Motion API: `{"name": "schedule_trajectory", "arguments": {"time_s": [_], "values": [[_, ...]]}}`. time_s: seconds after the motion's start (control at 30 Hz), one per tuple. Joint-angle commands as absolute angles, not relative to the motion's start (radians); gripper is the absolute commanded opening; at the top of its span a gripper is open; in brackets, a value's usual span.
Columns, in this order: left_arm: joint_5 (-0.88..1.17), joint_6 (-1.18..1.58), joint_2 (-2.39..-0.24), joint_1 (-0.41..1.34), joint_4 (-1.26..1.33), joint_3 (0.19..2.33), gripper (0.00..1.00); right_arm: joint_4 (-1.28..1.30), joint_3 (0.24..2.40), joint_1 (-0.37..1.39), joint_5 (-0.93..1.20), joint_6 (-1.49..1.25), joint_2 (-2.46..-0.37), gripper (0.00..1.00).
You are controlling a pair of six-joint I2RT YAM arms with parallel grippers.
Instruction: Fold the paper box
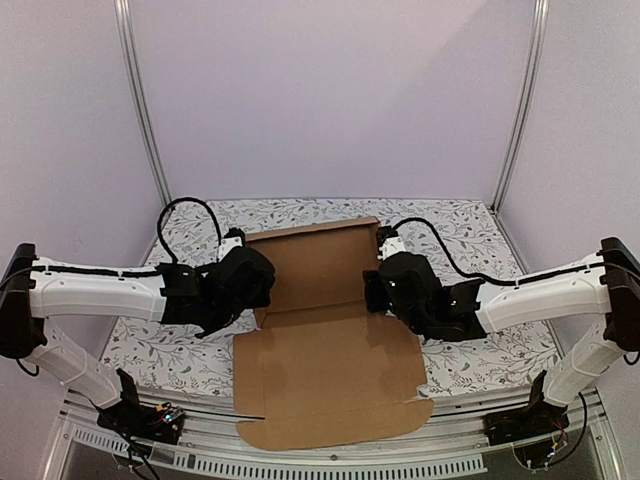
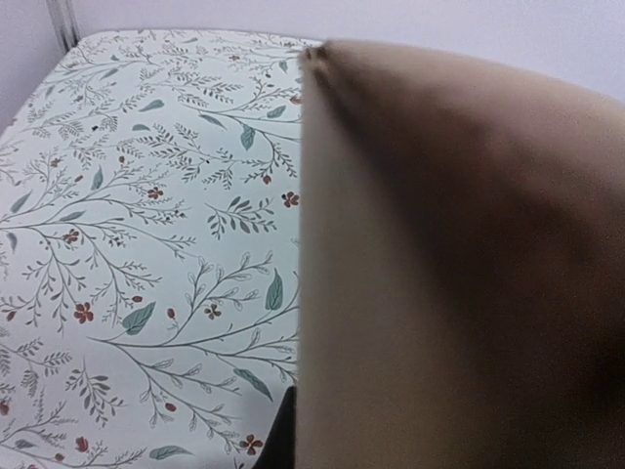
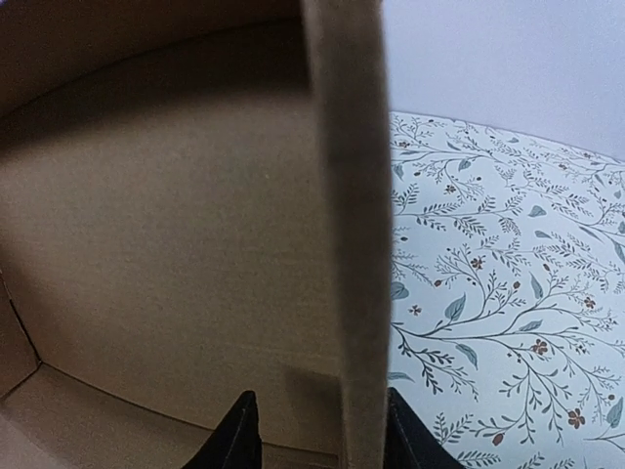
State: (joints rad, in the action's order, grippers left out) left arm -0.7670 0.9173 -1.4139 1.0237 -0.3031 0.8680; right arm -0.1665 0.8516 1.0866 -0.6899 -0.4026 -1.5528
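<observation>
Where it lies at the middle of the white, leaf-and-flower printed tabletop [image 1: 480, 230], item one is the paper box [image 1: 330, 375]: a plain brown cardboard die-cut sheet, part folded.
- Near panel: flat, with its front edge overhanging the tabletop's near edge above the silver metal rail [image 1: 400, 462].
- Far panel: raised from the crease across the sheet's middle. It appears to lean rather than stand fully upright, though the overhead view is too steep to be sure.
- Side walls: standing at the left and right ends of the far part.

Item two: left arm [image 1: 100, 290], white with a black wrist. It extends from the left to the box's left side wall [image 2: 459, 274].
- Left jaws: blurred brown card fills most of the left wrist view. One dark fingertip [image 2: 283, 440] shows at the card's outer face and the other is hidden. I cannot tell how far apart they stand or whether they grip.

Item three: right arm [image 1: 540, 295], same make. It extends from the right to the box's right side wall [image 3: 352, 244].
- Right jaws: parted narrowly, straddling that upright wall.
- Outer fingertip [image 3: 408, 440]: against the card, on the tabletop side.
- Inner fingertip [image 3: 234, 440]: inside the box, standing a little off the wall.
- The box floor and an inner corner crease show at the lower left of that view.

Item four: pale lilac back wall [image 1: 330, 100], behind the tabletop.
</observation>
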Motion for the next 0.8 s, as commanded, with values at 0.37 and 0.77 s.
{"name": "schedule_trajectory", "arguments": {"time_s": [0.37,0.77], "values": [[-0.759,0.929,-1.4,1.017,-0.281,0.887,0.0,-0.243,0.992,1.047,-0.751,-0.18,-1.554,0.4],[-0.75,0.928,-1.394,1.017,-0.278,0.884,0.0,-0.286,1.057,1.026,-0.737,-0.098,-1.619,0.0]]}}
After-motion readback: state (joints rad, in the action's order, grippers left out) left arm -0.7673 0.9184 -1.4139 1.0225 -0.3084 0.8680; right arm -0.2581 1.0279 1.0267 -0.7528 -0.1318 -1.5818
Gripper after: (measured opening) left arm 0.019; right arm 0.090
